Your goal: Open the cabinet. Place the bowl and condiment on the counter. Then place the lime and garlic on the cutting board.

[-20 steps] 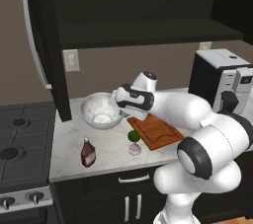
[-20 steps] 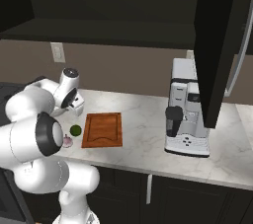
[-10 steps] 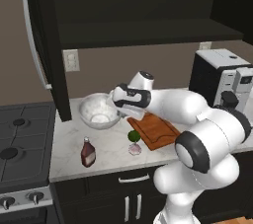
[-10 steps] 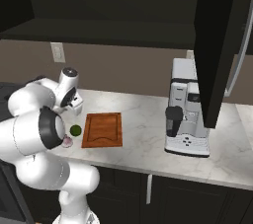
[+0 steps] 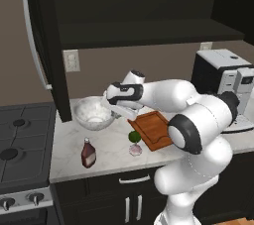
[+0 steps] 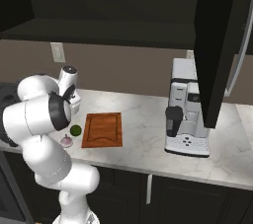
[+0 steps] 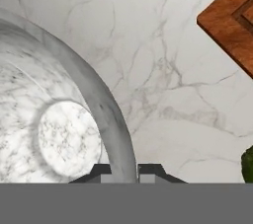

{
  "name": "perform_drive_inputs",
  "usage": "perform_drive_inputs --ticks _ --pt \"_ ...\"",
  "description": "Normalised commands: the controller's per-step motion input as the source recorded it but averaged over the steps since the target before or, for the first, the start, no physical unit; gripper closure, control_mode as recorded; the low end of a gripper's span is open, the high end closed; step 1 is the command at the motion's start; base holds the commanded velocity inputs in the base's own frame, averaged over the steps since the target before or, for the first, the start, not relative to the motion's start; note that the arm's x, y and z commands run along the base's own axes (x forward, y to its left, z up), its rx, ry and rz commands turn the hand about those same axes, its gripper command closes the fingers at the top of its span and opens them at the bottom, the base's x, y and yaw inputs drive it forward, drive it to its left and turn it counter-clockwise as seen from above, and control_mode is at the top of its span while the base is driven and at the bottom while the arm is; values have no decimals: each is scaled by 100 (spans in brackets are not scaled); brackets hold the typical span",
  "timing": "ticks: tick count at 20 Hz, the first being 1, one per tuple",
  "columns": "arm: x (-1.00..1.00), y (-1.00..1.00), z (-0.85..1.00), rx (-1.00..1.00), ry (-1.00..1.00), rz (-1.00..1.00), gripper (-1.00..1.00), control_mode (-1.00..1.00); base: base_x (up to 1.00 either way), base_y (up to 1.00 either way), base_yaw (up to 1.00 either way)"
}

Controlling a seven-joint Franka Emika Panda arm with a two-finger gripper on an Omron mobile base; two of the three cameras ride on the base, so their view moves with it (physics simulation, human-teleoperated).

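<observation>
The white marbled bowl sits low at the back left of the counter, near the open cabinet door. My gripper is shut on the bowl's right rim. In the hand view the rim of the bowl runs between my gripper's two tips. The lime and garlic lie on the marble just left of the cutting board. The dark-red condiment stands upright near the counter's front edge. From the right I see the lime, garlic and cutting board.
A black stove borders the counter on the left. A coffee machine stands to the right of the board, under the other open cabinet door. Bare marble lies between the board and the machine.
My gripper and the bowl it holds have shifted a little to the left along the counter. The lime, garlic, condiment and board have stayed put.
</observation>
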Motion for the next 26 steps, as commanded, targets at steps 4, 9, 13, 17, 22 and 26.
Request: perform_drive_inputs --ticks 4,9,13,17,22,26 --pt "19 20 -12 0 13 0 100 -100 0 0 0" --pt "13 15 -19 0 12 0 100 -100 0 0 0" --pt "12 9 -27 0 8 0 100 -100 0 0 0" --pt "9 5 -28 0 3 0 100 -100 0 0 0" --pt "6 3 -20 0 0 0 100 -100 0 0 0" --pt "1 1 -6 0 0 0 100 -100 0 0 0"
